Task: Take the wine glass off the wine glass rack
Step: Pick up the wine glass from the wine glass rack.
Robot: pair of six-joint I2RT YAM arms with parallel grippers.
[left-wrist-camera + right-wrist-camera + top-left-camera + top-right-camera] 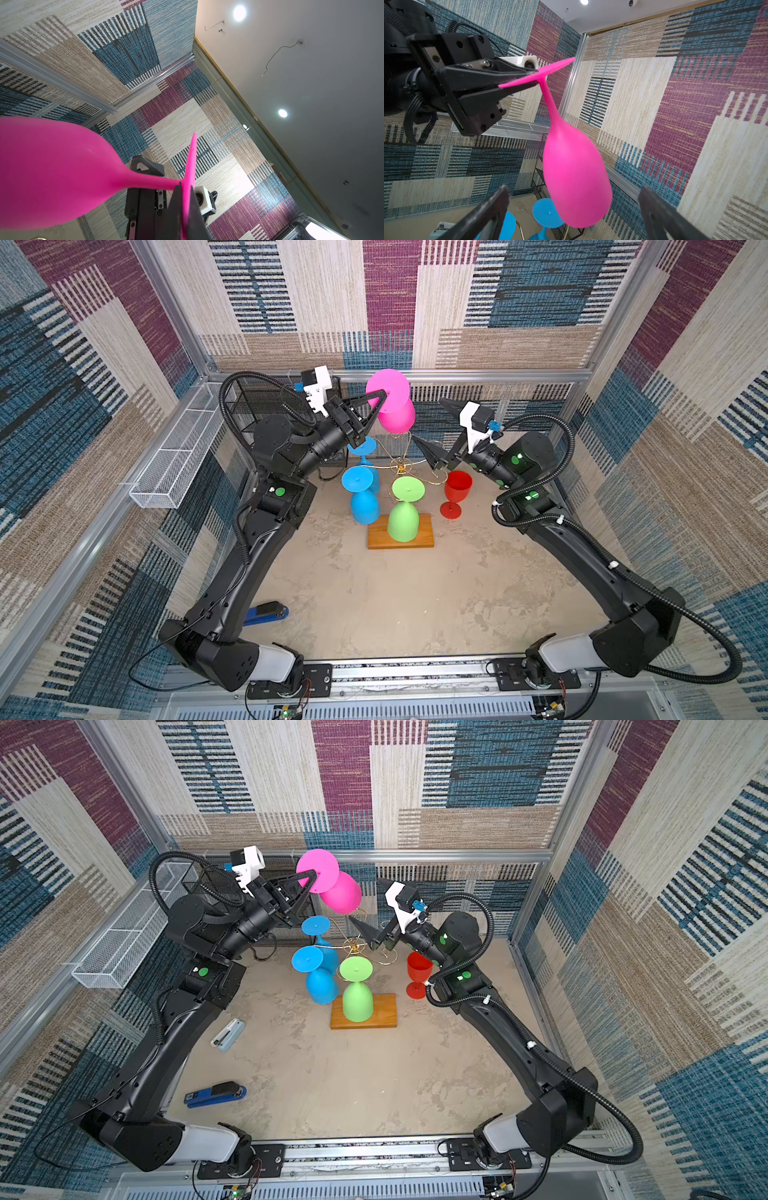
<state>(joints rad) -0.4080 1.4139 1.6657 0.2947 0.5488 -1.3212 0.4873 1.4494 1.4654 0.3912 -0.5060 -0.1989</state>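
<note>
The pink wine glass (392, 406) hangs bowl-down just above the far side of the wine glass rack (400, 466), its long axis near upright with a slight tilt. Up top, the left gripper (381, 397) is clamped flat on the edge of its foot. The right gripper (428, 419), jaws spread wide and empty, sits beside the rack's top, nearer the bowl. In its wrist view the bowl hangs between its fingers (492, 207). I can't tell whether the rim clears the gold scrolls, and from above the foot hides the stem.

Table (353, 1085), rack (382, 1017), red glass (419, 969), stapler (216, 1094), perhaps another
</note>
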